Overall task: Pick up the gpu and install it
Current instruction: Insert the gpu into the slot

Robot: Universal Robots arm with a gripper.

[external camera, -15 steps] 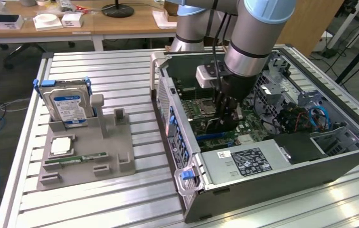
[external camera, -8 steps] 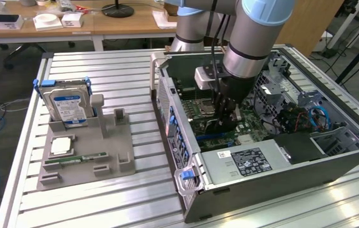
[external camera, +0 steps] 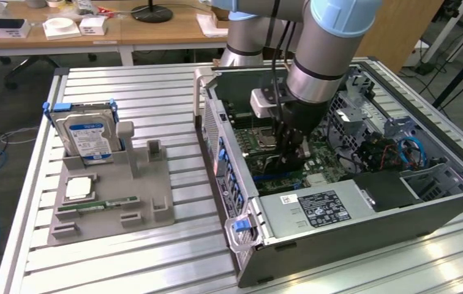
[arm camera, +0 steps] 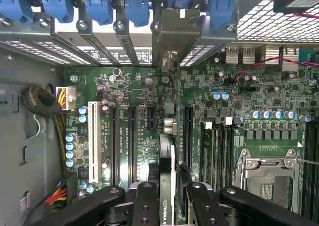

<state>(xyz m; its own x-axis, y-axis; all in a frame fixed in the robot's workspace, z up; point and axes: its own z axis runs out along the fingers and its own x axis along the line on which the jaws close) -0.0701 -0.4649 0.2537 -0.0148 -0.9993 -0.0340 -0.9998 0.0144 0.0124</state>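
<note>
While our black, ribbed gripper (arm camera: 172, 206) pinches the thin, flat gpu (arm camera: 167, 171) edge-on between its fingers, we hold the card just above the green motherboard (arm camera: 129, 131) inside the open metal computer case (external camera: 362, 214), blue latches (arm camera: 99, 6) beyond.

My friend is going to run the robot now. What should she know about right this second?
End effector: shut on the gpu, holding it edge-on between its fingers.
Where things are: the gpu is inside the open computer case, just above the motherboard and lined up with the long expansion slots.
The hard drive stands in the grey holder on the exterior view's left; the memory stick lies flat there too.
Done: the gpu is picked up and carried into the case.
Left: it does not look seated in a slot yet, and the end effector has not let go.
</note>
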